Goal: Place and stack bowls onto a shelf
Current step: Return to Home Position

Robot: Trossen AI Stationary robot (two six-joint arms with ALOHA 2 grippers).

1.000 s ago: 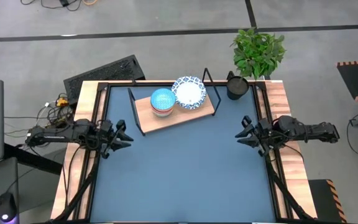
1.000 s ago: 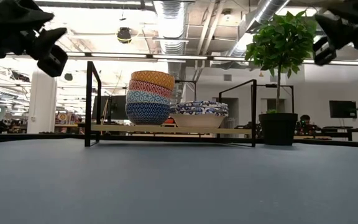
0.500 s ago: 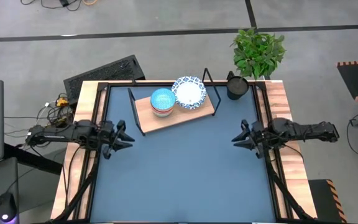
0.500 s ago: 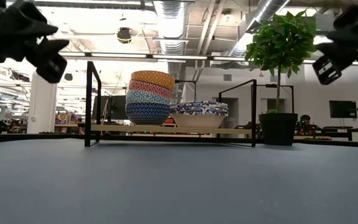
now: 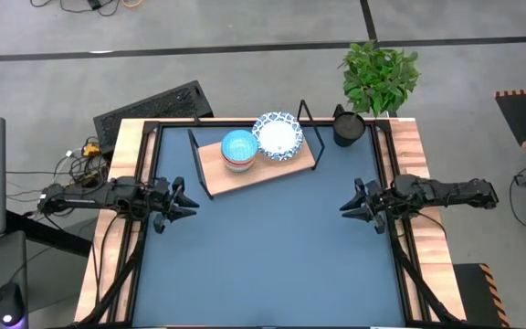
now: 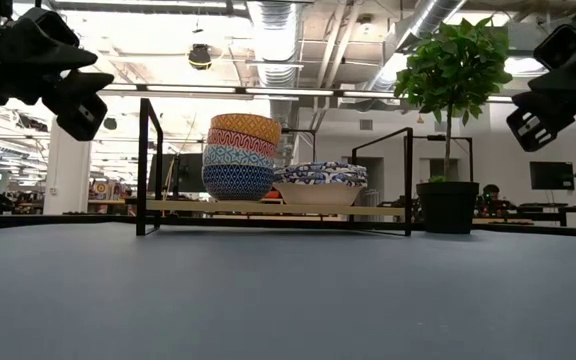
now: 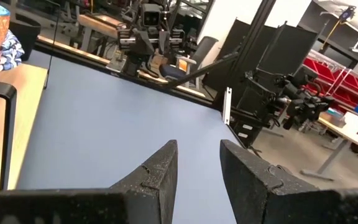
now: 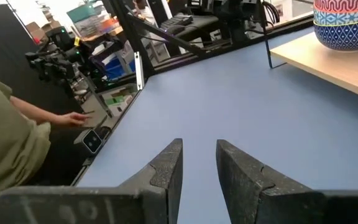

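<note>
The shelf (image 5: 272,169), a light-wood board in a black wire frame, stands at the table's far middle. On it is a stack of small bowls (image 5: 239,149) with a light blue one on top; the low view (image 6: 240,157) shows the stack as yellow-orange, red-orange, grey-blue and blue. Beside it is a stack of white bowls with blue-patterned rims (image 5: 278,135), also in the low view (image 6: 320,183). My left gripper (image 5: 181,201) hovers open and empty at the table's left edge. My right gripper (image 5: 352,205) hovers open and empty at the right edge.
A plant in a black pot (image 5: 347,128) stands at the far right corner. A keyboard (image 5: 153,108) lies beyond the far left corner. A person in an olive sleeve (image 8: 11,149) shows past the table's near side, one hand (image 8: 73,118) out.
My right gripper has come down a little and moved slightly toward the table's left and near edge. My left gripper has dipped slightly. The bowls and shelf have stayed where they were.
</note>
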